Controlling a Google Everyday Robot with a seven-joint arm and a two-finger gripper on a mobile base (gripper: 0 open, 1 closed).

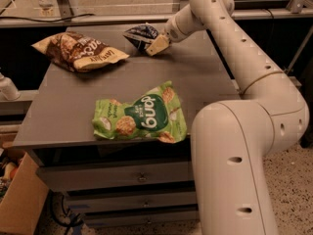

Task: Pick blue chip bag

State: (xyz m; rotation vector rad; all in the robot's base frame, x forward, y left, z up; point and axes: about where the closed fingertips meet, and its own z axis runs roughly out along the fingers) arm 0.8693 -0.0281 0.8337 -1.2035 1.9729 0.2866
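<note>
The blue chip bag is a small crinkled navy bag with white markings, lying at the far middle of the grey table. My gripper reaches down from the right and touches the bag's right edge. The bag rests on the table top. My white arm arches over the table's right side.
A yellow-and-brown bag lies at the far left of the table. A green bag with round snack images lies near the front edge. A cardboard box stands on the floor at the lower left. Drawers are under the table top.
</note>
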